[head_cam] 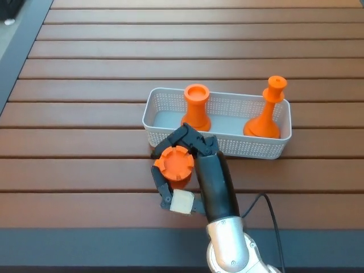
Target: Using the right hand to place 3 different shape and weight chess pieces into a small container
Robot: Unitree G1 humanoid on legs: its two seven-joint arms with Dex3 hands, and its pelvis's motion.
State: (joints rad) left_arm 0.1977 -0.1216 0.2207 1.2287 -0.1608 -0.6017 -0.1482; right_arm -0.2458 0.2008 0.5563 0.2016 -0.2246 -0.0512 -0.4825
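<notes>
My right hand (185, 168) is shut on an orange rook-like chess piece (174, 164) with a notched top, held upright just in front of the near wall of the white mesh container (165, 139). Inside the container stand two other orange pieces: a short, spool-shaped one (197, 108) towards the left and a taller, slender one (267, 111) at the right end. The left hand does not show.
The container rests on a brown slatted wooden table (85, 68). A dark edge (85, 247) runs along the front of the table. A black cable (267, 222) trails from my right forearm.
</notes>
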